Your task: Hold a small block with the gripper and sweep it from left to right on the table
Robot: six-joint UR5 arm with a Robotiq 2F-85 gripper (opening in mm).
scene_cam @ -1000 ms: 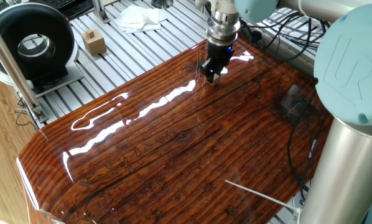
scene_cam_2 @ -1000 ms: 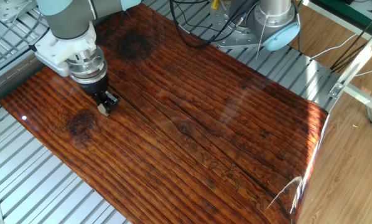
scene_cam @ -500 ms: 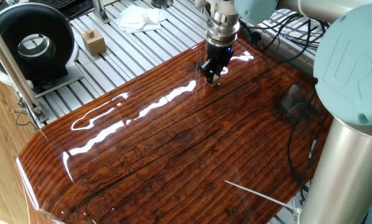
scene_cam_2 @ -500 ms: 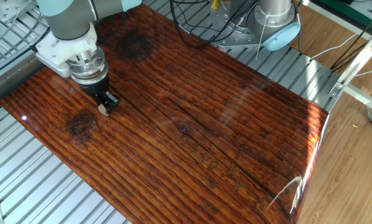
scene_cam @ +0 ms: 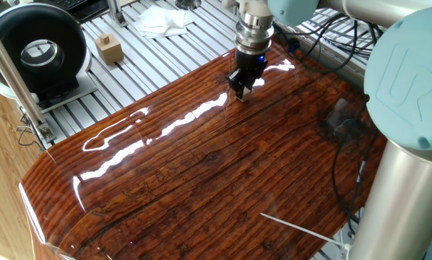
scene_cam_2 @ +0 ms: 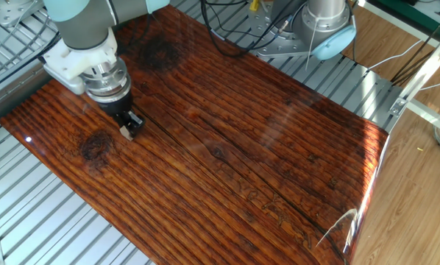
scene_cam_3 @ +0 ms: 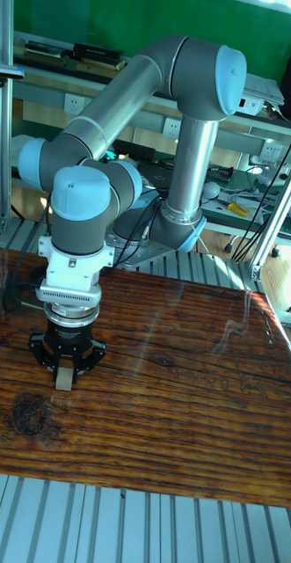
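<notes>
The gripper (scene_cam_2: 129, 129) points straight down over the table (scene_cam_2: 249, 154), its black fingers (scene_cam_3: 45, 355) clamped on the small block (scene_cam_2: 126, 132), a pale cube pinched right at the tips. In the tall fixed view the block (scene_cam_3: 64, 379) pokes out below the claw (scene_cam_3: 66, 369) and sits at the board's surface, though whether it actually touches the wood is hard to say from here. The spot is near one end of the table, just beside a dark knot (scene_cam_2: 95, 145) in the grain. From one fixed view the gripper (scene_cam: 240, 92) stands close to the far edge of the board (scene_cam: 201, 180), amid bright glare streaks. Off the board, on the ribbed aluminium frame (scene_cam: 165, 54), rests a larger tan block (scene_cam: 109, 49).
</notes>
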